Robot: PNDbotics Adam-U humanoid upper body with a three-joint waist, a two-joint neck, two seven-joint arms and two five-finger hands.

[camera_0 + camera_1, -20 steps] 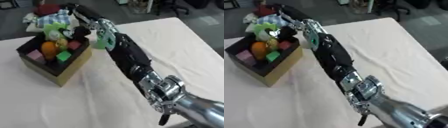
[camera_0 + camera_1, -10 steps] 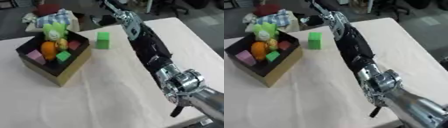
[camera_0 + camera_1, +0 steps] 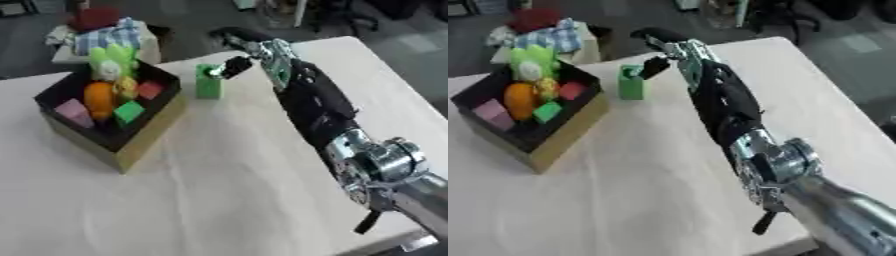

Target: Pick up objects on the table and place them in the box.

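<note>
Cream cloth-covered table (image 3: 219,200), office floor beyond. Upright green rectangular block (image 3: 208,83) upper centre, just right of open black-lined cardboard box (image 3: 131,150) (already holding toys). Right hand (image 3: 238,64) at block top, fingers' state: cannot tell. Risk: nudge topples block.

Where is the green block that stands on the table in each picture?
Left eye view: the green block stands upper middle, just right of the box, under the right hand.
Right eye view: it sits a bit further left and higher.
Shared landmark: the box's right corner, beside the block in both.
</note>
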